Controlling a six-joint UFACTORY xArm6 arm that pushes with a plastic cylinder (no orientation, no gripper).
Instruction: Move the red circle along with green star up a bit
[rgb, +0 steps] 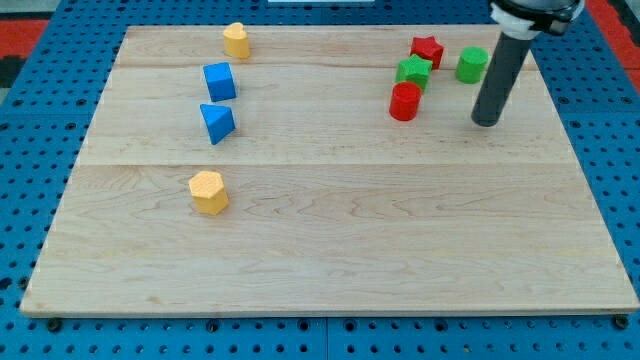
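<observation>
The red circle (405, 102) stands on the wooden board at the view's upper right. The green star (413, 71) touches it just above. A red star (427, 50) sits right above the green star. A green round block (472, 64) stands to their right. My tip (485, 122) rests on the board to the right of the red circle and slightly lower, apart from it by a clear gap. The rod rises toward the view's top right, close to the green round block.
A yellow block (236, 40) sits at the view's top, left of centre. A blue cube (219, 81) and a blue triangle (216, 122) lie below it. A yellow hexagon (208, 192) lies lower left. The wooden board (330, 240) ends in a blue pegboard surround.
</observation>
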